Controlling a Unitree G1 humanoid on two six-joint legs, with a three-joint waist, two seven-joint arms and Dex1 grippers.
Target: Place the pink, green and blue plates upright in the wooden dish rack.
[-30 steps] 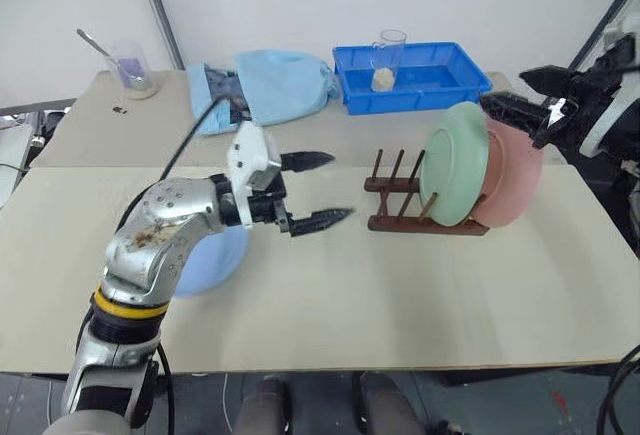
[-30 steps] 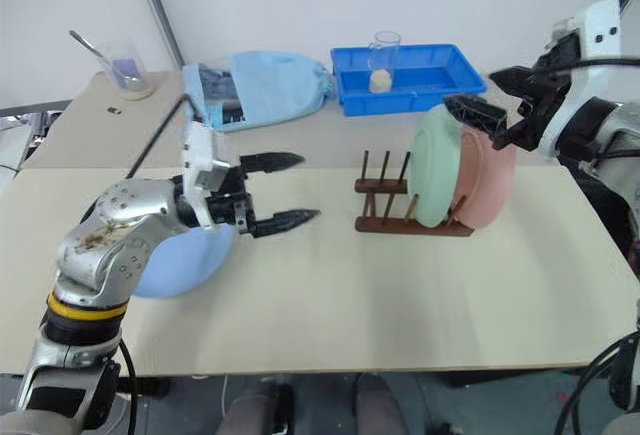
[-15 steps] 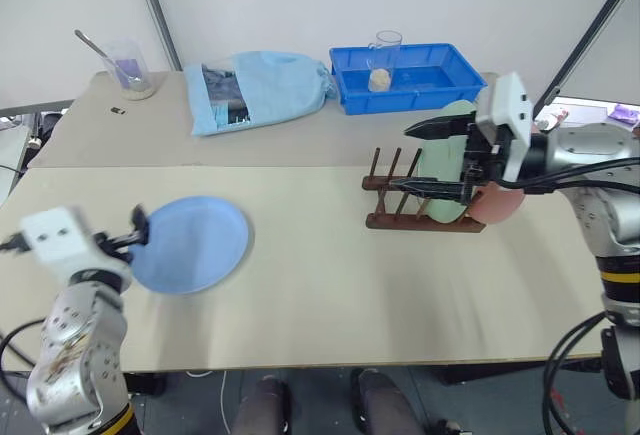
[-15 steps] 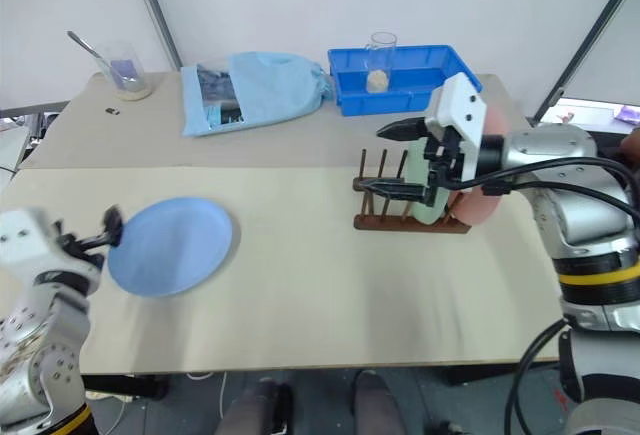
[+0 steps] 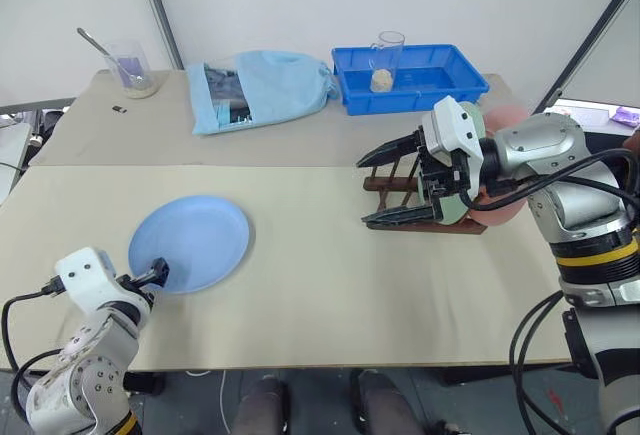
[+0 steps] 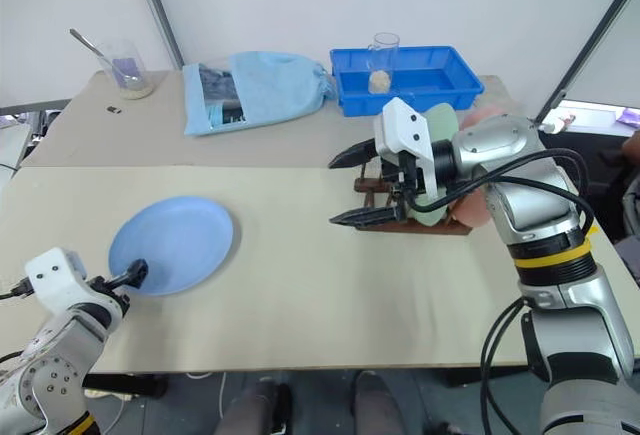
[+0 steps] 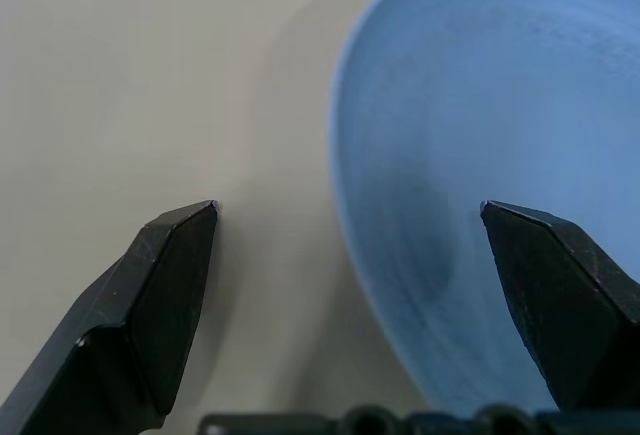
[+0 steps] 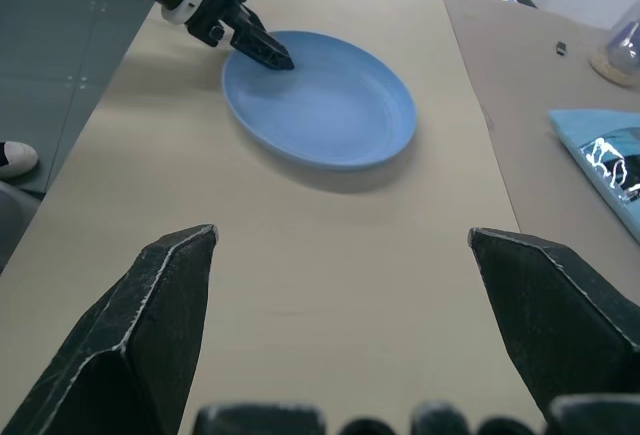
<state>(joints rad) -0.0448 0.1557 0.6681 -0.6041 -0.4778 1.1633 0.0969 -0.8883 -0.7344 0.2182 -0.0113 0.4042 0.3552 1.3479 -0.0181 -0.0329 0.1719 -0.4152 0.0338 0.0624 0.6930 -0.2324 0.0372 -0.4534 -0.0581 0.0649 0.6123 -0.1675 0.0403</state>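
Observation:
The blue plate lies flat on the left part of the table. My left gripper is low at the plate's near-left rim, open, with the rim between its fingers and nothing gripped. The wooden dish rack stands at the right, and the green plate and the pink plate stand upright in it, partly hidden by my right arm. My right gripper is open and empty just left of the rack, pointing left towards the blue plate.
At the back of the table a bright blue tray holds a glass. Left of it lies a light blue cloth bag. A beaker with a spoon stands at the far left corner.
My left arm has swung left and down from above the blue plate to its near-left rim. My right gripper has moved left, from behind the plates to in front of the rack. Both stayed open.

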